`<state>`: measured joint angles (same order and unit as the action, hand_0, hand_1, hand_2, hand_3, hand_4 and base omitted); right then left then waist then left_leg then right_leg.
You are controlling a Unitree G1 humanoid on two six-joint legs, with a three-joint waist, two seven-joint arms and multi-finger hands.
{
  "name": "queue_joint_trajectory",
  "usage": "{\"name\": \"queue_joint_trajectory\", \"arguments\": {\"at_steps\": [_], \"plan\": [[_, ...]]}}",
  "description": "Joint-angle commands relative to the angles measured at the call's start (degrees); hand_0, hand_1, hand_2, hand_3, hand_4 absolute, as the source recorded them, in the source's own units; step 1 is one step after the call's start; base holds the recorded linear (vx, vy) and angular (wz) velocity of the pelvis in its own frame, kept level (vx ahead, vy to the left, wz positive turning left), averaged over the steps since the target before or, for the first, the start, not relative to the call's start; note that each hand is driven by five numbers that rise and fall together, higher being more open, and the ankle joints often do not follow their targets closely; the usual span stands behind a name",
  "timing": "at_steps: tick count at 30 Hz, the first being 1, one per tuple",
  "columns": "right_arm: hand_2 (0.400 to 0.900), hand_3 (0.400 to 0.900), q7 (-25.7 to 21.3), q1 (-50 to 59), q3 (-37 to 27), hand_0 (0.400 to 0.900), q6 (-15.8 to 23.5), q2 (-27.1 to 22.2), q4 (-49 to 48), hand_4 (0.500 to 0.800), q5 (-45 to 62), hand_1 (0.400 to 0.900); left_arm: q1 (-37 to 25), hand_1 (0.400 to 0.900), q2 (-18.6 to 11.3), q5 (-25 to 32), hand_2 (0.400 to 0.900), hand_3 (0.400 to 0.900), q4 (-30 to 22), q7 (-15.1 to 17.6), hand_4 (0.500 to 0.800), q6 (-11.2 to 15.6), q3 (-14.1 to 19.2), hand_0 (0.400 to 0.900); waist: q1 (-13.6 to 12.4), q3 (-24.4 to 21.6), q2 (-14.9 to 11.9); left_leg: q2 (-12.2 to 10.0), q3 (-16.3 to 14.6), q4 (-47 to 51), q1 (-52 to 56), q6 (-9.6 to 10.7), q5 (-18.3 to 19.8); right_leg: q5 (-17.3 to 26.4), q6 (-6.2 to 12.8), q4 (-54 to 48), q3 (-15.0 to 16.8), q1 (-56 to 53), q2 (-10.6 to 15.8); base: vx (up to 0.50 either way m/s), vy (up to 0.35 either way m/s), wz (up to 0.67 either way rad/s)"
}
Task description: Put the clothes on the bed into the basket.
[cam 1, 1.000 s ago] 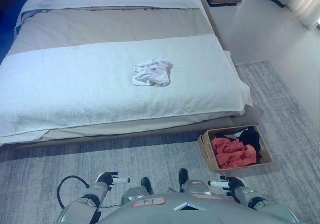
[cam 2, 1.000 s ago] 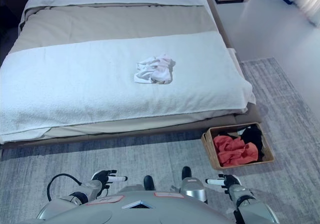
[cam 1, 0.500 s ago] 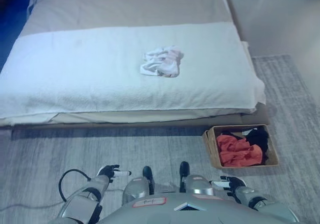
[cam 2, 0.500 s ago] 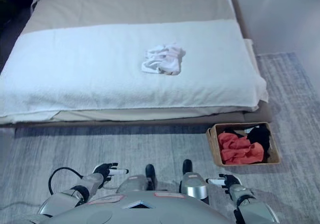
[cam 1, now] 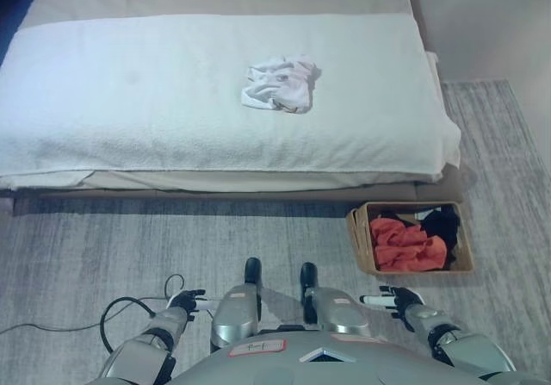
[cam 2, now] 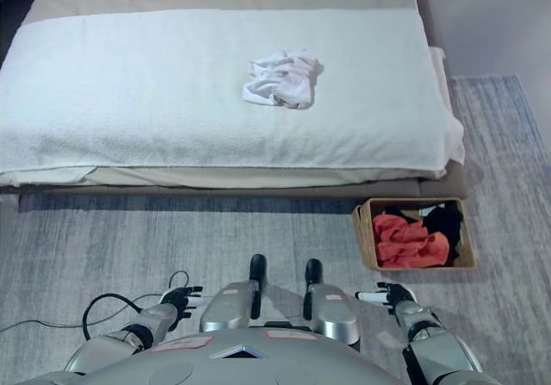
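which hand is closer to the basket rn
Right. The right hand hangs low just in front of the basket; the left hand is low too, far off to its left.

The white garment (cam 1: 278,84) lies alone mid-bed (cam 1: 129,127), open blanket all around it. The basket (cam 1: 410,238) stands at the bed's near right corner, its top open.

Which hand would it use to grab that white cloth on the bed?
Hard to call: the cloth lies midway between both hands. Perhaps the right hand, since the basket sits on its side; the left hand hangs equally far off.
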<state>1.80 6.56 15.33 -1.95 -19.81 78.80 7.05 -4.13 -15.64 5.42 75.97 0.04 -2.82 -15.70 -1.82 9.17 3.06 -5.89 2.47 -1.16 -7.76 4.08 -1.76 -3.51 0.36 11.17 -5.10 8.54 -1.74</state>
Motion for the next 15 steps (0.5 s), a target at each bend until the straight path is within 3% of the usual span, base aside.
{"name": "queue_joint_trajectory", "arguments": {"at_steps": [1,5,9,10,13,15], "plan": [[0.9,0.9,-0.25,-2.39,1.66,0.9,-0.02,-2.43,-1.28,0.8,-0.39,0.9,-1.46,0.9,-2.74,0.7,0.9,0.9,0.79,0.73,0.8,0.65,0.4,0.9,1.95,-2.83,-4.36,3.38,2.34,2.8,-9.48,0.37,-8.4,-6.07,2.68,-12.05,4.93,-15.55,2.22,0.26,0.225,-0.25],[0.9,0.9,0.24,-2.09,2.33,0.9,-0.37,-1.2,-0.98,0.8,-0.75,0.9,-3.1,0.9,-4.34,0.94,0.9,0.9,0.01,1.01,0.8,0.79,-0.16,0.9,2.09,-3.88,-7.03,6.06,-0.3,-4.65,-12.36,-1.85,-4.09,-5.3,5.13,-8.82,6.13,-13.81,5.26,0.23,0.241,-0.27],[0.9,0.9,0.29,-1.62,2.04,0.9,-0.51,-0.79,-1.48,0.8,-0.43,0.9,-3.48,0.9,-5.21,1.03,0.9,0.9,-0.09,0.89,0.8,0.76,-0.27,0.9,1.79,-5.05,-8.21,7.03,-1.94,-6.17,-12.43,-2.98,-1.35,-2.92,6.98,-4.95,6.32,-11.38,6.64,0.19,0.225,-0.28],[0.9,0.9,0.44,-1.13,2.09,0.9,-0.47,-0.62,-2.05,0.8,-0.33,0.9,-3.52,0.9,-5.85,1.06,0.9,0.9,-0.17,0.99,0.8,0.68,-0.13,0.9,1.78,-5.27,-8.91,7.54,-2.23,-5.83,-11.32,-3.83,-0.13,-0.16,7.74,-0.96,5.87,-9.5,7.14,0.17,0.235,-0.21],[0.9,0.9,0.41,0.08,2.18,0.9,-0.41,-0.59,-2.6,0.8,0.04,0.9,-4.21,0.9,-6.83,1.38,0.9,0.9,-0.35,1.23,0.8,0.72,0.19,0.9,1.99,-4.58,-9.08,8.25,-2.03,-4.57,-8.2,-5.41,1.02,4.4,7.97,9.36,4.1,-5.64,7.19,0.18,0.276,-0.15],[0.9,0.9,0.28,0.4,2.46,0.9,-0.33,-0.4,-2.86,0.8,0.06,0.9,-4.62,0.9,-7.29,1.39,0.9,0.9,-0.52,1.29,0.8,0.7,0.19,0.9,2.08,-4.08,-9.13,8.75,-1.26,-3.38,-5.97,-5.87,1.48,4.67,7.87,12.42,3.08,-3.81,6.52,0.15,0.172,0.11]]}}
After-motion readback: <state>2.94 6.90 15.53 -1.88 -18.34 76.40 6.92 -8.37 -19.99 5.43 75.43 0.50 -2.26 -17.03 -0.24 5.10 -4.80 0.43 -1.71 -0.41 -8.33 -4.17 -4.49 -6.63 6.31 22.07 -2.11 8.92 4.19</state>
